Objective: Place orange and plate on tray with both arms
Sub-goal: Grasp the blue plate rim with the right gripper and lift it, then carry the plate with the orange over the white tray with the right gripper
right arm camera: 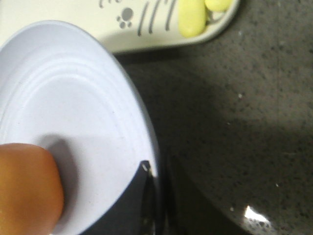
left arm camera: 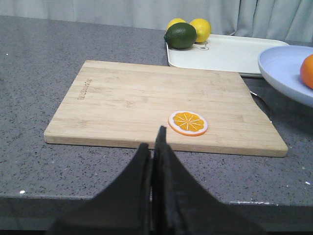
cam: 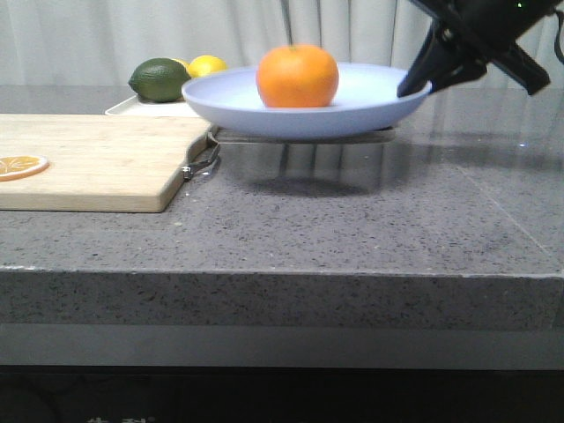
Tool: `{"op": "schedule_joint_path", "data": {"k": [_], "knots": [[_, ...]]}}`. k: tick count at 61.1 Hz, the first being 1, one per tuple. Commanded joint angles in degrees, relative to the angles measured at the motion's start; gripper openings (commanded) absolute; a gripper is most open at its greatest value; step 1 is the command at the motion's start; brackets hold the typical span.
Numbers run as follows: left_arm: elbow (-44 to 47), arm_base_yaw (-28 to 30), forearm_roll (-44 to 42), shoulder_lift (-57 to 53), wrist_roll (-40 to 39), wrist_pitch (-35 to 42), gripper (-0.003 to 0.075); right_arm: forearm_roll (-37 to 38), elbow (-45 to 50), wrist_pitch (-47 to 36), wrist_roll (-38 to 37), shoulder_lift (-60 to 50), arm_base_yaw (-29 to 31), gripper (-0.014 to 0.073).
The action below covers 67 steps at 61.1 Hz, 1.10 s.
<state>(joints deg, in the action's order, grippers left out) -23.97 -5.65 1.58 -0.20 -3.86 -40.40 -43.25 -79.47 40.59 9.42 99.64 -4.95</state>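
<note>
Over grey counter (cam: 352, 229), right pincer (cam: 414, 85) holds plate (cam: 264, 110) level.

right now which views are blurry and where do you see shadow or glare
Front view: sharp; the plate casts a dark shadow on the counter. Left wrist view: sharp, evenly lit. Right wrist view: soft focus, the orange a blur, small glare spot on the counter by the right hand.
</note>
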Motion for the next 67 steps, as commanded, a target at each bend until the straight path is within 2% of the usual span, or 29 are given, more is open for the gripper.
{"op": "schedule_joint_path", "data": {"k": [1, 9, 29, 47, 67], "knots": [[-1.2, 0.1, 0.5, 0.2, -0.5, 5.2, -0.0018, -5.6, -5.2, 0.0, 0.0, -2.2, 0.1, -0.0111], [-1.2, 0.1, 0.5, 0.2, -0.5, 5.2, -0.0018, -5.8, -11.4, 3.9, -0.2, 0.0, 0.1, -0.0111], [-1.2, 0.1, 0.5, 0.2, -0.5, 5.2, -0.0018, -5.7, -32.8, 8.7, -6.9, 10.7, 0.1, -0.0111], [-1.2, 0.1, 0.5, 0.2, -0.5, 5.2, -0.0018, -5.7, -52.3, 8.6, -12.3, 24.5, 0.1, -0.0110], [-1.2, 0.1, 0.5, 0.2, -0.5, 5.2, -0.0018, -5.7, -63.7, 4.0, -15.7, 36.2, 0.1, -0.0110]]}}
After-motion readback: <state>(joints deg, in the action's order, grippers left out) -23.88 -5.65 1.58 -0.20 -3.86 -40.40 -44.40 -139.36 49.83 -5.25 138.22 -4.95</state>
